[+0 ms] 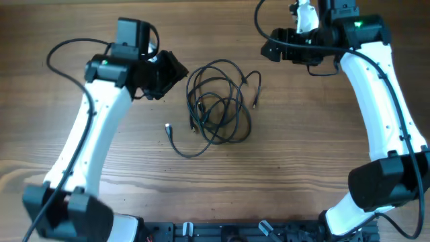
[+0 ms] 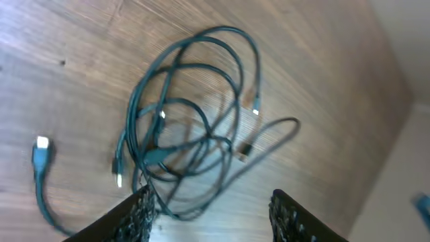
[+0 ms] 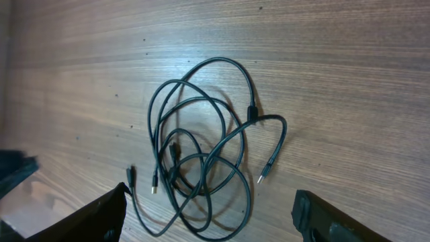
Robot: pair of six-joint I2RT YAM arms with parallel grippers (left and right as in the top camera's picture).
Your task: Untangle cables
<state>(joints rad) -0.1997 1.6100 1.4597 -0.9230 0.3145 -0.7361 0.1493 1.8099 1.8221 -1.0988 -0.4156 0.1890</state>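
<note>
From overhead, you see the cables (image 1: 201,107) as thin, glossy black cords heaped in loose overlapping loops at the middle of the wood-grain table (image 1: 302,168). One strand trails out towards the near left and ends in a small plug (image 1: 168,126). Your left arm, white shells with black joints, reaches up from the near left edge and bends towards the heap. The left gripper (image 1: 168,70) sits just beside the loops on their left, apart from them. Your right arm rises along the right side and folds back inward, so the right gripper (image 1: 272,48) points left, at the far side and well apart from the cords. In the left wrist view, the tangle lies below the camera, its loops crossing over a knotted bunch, with pale metal plug tips showing. The two dark, ridged fingers (image 2: 138,215) are spread wide with only bare wood and a bit of cord between them, gripping nothing. In the right wrist view, the same pile lies on finely striped wood, and the matte black fingers (image 3: 107,215) stand far apart, holding nothing.
</note>
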